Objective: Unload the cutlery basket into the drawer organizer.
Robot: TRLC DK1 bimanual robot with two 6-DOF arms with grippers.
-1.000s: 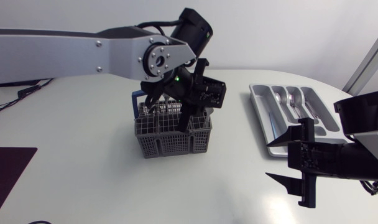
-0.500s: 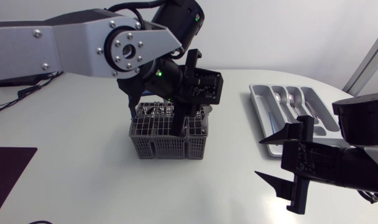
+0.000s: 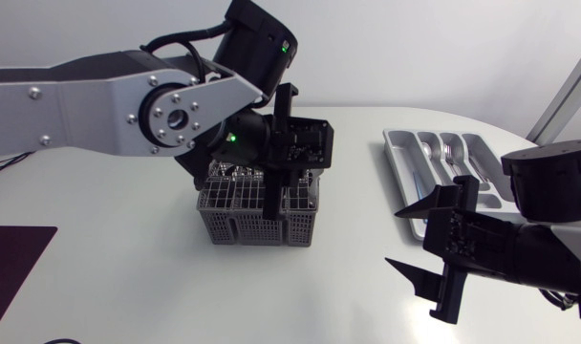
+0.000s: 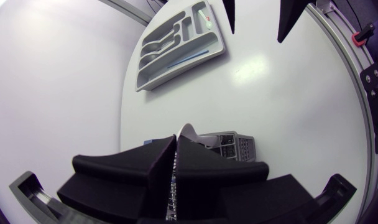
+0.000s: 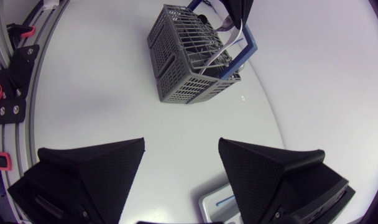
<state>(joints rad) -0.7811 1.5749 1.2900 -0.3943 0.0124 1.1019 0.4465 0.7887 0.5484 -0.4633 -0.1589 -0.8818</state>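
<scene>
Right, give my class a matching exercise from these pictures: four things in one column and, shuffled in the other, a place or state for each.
Things
1 cutlery basket
2 drawer organizer
3 left gripper
4 right gripper

Places or states
A open, over bare table
B shut on a piece of cutlery
C silver-grey tray with compartments, at the table's right
D grey mesh, under the left gripper

Pairs: 1-D; 2-C; 3-B; 4-A
</scene>
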